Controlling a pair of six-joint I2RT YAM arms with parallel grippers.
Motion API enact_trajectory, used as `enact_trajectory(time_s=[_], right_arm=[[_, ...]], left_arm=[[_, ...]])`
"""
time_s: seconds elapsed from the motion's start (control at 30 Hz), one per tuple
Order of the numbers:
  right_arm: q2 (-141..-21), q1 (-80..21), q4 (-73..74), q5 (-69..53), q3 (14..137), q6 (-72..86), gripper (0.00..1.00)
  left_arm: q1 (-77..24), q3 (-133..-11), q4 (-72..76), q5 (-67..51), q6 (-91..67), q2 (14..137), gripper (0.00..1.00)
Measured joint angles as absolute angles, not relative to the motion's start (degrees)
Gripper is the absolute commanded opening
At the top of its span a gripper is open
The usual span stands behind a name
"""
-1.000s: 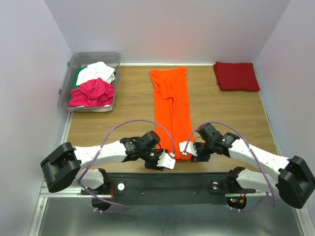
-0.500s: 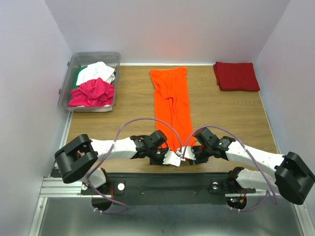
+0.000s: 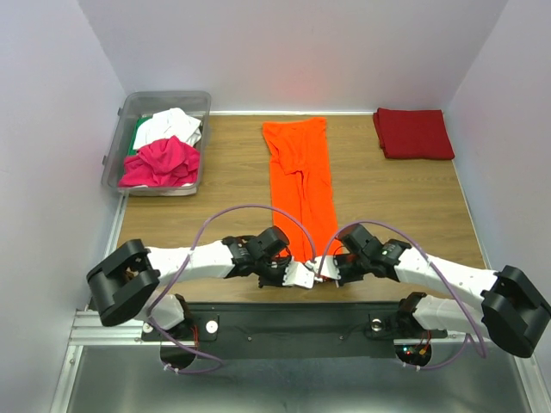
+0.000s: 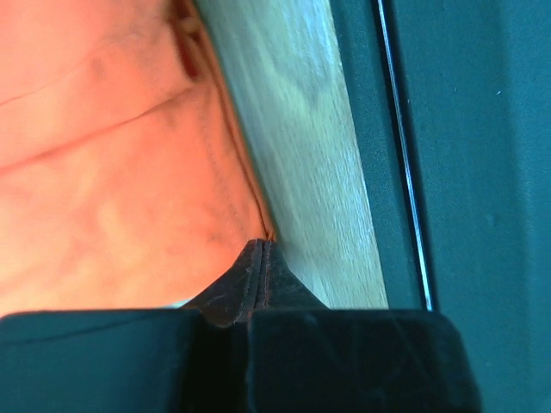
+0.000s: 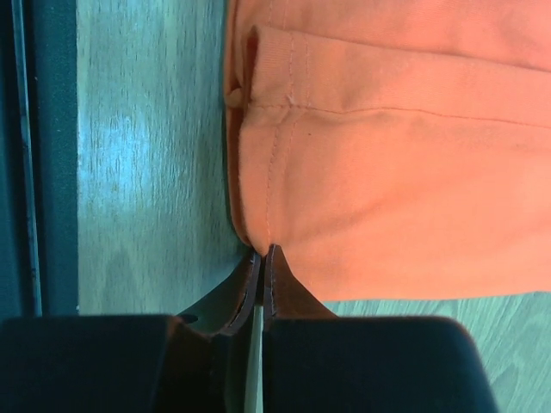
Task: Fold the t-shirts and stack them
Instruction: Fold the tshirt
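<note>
A bright orange t-shirt (image 3: 300, 172), folded into a long strip, lies down the middle of the wooden table (image 3: 215, 198). Its near end reaches both grippers. My left gripper (image 3: 301, 274) is shut, its tips (image 4: 261, 244) pinching the near left corner of the orange cloth (image 4: 112, 172). My right gripper (image 3: 324, 270) is shut too, its tips (image 5: 265, 251) closed on the hem corner of the orange cloth (image 5: 387, 172). A dark red t-shirt (image 3: 413, 133) lies folded at the back right. Magenta (image 3: 159, 163), white (image 3: 172, 127) and green (image 3: 138, 136) shirts are bunched in the bin.
The clear plastic bin (image 3: 164, 95) stands at the back left corner. White walls close the table on three sides. A dark rail (image 3: 293, 323) with the arm bases runs along the near edge, just on the near side of both grippers.
Both grippers have come down and inward to the near end of the orange t-shirt, and their jaws have closed on its corners.
</note>
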State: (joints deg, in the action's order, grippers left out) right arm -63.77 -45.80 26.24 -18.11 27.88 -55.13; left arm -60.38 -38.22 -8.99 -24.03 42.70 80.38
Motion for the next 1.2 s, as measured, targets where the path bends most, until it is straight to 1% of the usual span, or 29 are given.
enact_trajectory(time_s=[0.23, 0.47, 0.57, 0.7, 0.87, 1.03, 1.2], right_arm=[[-61.82, -46.22, 31.24, -18.06, 33.39, -53.3, 0.01], [-56.64, -49.12, 38.7, -19.38, 37.45, -48.62, 0.01], [-56.62, -49.76, 40.14, -18.98, 39.46, -46.7, 0.01], [-57.12, -49.82, 40.25, -16.82, 40.16, -46.02, 0.01], [-61.91, -46.37, 40.21, -15.77, 43.4, -46.52, 0.01], [-71.61, -35.73, 38.89, -17.52, 52.75, -51.03, 0.01], [-81.6, -29.69, 37.85, -19.18, 61.91, -55.88, 0.01]], left_arm=[[-59.86, -38.28, -12.58, -25.17, 40.49, 70.15, 0.0], [-59.86, -39.16, -18.39, -28.29, 40.71, 65.78, 0.0], [-57.54, -42.13, -21.56, -30.81, 41.1, 65.41, 0.0], [-49.82, -45.71, -23.51, -34.15, 41.98, 65.65, 0.0], [-41.21, -50.0, -24.1, -37.17, 44.29, 69.47, 0.0], [-36.21, -54.22, -24.93, -39.07, 47.05, 75.37, 0.0], [-31.16, -61.3, -24.62, -39.59, 49.25, 83.02, 0.0]])
